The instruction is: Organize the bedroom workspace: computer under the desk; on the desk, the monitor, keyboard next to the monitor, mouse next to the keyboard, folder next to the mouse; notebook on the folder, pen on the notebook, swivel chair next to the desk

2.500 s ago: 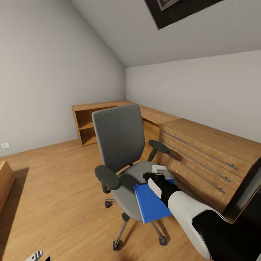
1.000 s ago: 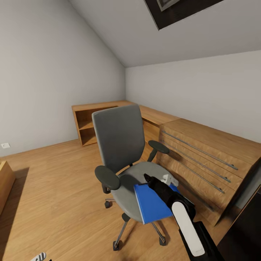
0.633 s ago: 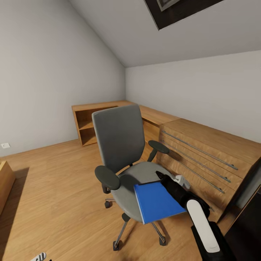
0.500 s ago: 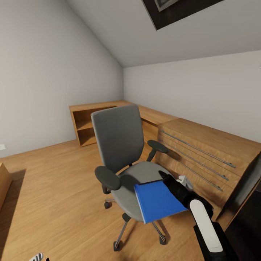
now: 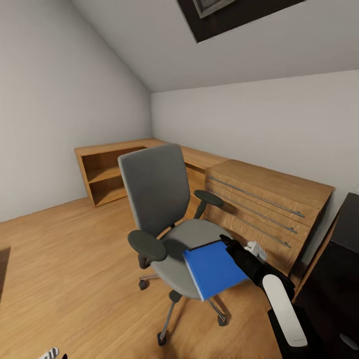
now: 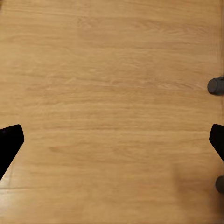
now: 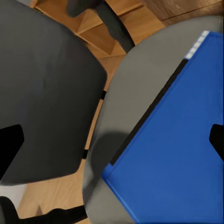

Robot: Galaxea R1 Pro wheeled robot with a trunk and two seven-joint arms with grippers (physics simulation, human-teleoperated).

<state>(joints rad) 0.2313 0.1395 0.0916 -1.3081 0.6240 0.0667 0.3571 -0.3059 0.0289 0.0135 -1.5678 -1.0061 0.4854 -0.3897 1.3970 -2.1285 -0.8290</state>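
Observation:
The grey swivel chair (image 5: 164, 199) stands mid-room on the wood floor. The bright-blue folder (image 5: 212, 269) lies on the front right of its seat, overhanging the seat edge. My right gripper (image 5: 238, 244) reaches in at the folder's right edge. In the right wrist view the right gripper (image 7: 112, 142) has its fingers wide apart, open. The folder (image 7: 177, 158) lies under one finger there and the chair back (image 7: 46, 93) under the other. My left gripper (image 6: 112, 140) hangs open over bare floor. The glossy black desk (image 5: 341, 279) shows at the far right.
A light-wood chest of drawers (image 5: 259, 204) with long bar handles stands right behind the chair. A low open shelf unit (image 5: 107, 174) sits in the corner. Two chair casters (image 6: 215, 85) show beside my left gripper. Open floor lies to the left.
The camera has turned right, bringing the desk into view. My right gripper moved from over the folder's middle to its right edge, and the folder stayed in place on the seat.

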